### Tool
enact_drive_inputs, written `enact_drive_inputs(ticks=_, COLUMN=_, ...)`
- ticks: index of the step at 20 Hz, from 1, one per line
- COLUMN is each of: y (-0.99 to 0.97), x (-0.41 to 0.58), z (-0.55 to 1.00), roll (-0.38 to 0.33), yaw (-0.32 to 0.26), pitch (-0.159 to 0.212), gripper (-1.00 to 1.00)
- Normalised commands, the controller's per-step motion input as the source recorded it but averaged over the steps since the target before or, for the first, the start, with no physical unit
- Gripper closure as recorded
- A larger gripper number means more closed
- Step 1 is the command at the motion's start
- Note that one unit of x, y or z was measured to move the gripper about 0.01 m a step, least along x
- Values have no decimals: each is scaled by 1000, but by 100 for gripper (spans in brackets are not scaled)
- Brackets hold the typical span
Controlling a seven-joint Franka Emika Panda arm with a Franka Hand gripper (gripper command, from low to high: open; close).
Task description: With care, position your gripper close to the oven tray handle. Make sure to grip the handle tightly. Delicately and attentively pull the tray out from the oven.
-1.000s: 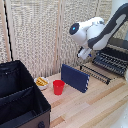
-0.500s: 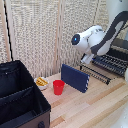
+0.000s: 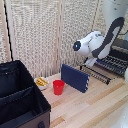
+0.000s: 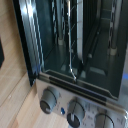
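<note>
Red cup point(image 3: 58, 87), dark blue slab point(image 3: 75, 77), black bin point(image 3: 20, 102), white arm point(image 3: 100, 42), pale wood table point(image 3: 95, 107).

White arm point(image 3: 100, 42) bent low, jaws hidden from view.

Light wooden table point(image 3: 95, 107) under black fabric bin point(image 3: 20, 102), red cup point(image 3: 58, 87), blue slab point(image 3: 75, 78), oven point(image 3: 116, 59).

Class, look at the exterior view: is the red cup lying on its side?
No, the red cup stands upright on the wooden table, open end up, beside the dark blue slab.
</note>
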Motion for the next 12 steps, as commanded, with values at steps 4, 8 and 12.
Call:
enact_drive_inputs(ticks=4, y=-709, x=154, z=0, roll=-21, yaw=-8, pitch=-16, gripper=-100)
enact_drive_inputs(ticks=8, y=-686, x=104, z=0, roll=1, yaw=-14, pitch=0, gripper=-100)
enact_drive_inputs(ticks=12, y=-525, x=25, z=0, roll=0, yaw=-27, pitch=0, gripper=-100)
